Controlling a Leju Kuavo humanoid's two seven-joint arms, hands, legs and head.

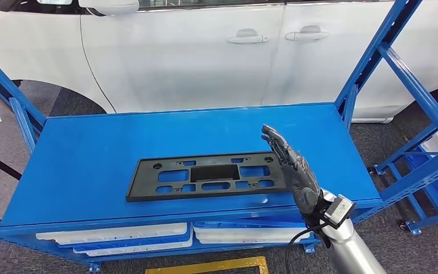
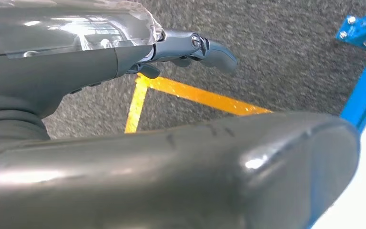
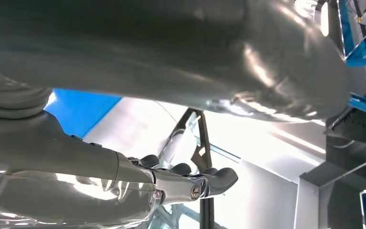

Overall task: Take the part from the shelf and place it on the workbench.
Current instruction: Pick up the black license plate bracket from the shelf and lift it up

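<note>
— Where is the part?

— The part (image 1: 205, 176) lies flat on the top of the blue workbench (image 1: 91, 154), toward the near edge and a little right of the middle. It is a long, thin, matte black plastic plate with rounded corners, pierced by a row of rectangular cut-outs and a few small round holes; the blue top shows through them.

— And the right hand?

— The right hand (image 1: 290, 164) is raised over the right end of the part, its dark grey fingers stretched out straight and close together, holding nothing. Whether it touches the part I cannot tell. Behind it comes the smooth silver forearm (image 1: 351, 245), with a small labelled box at the wrist. In the right wrist view the fingers (image 3: 214, 179) also lie extended and empty.

— The left hand?

— The left hand (image 2: 190, 47) hangs over speckled grey carpet (image 2: 276, 52) crossed by yellow tape lines (image 2: 195, 94), fingers straight, nothing in them.

— What surrounds the bench?

— Glossy painted blue steel frames (image 1: 402, 85) stand at both sides. Flat white panels (image 1: 114, 235) lie on the lower shelf. Behind is a glossy white car (image 1: 205, 51) with two door handles.
</note>
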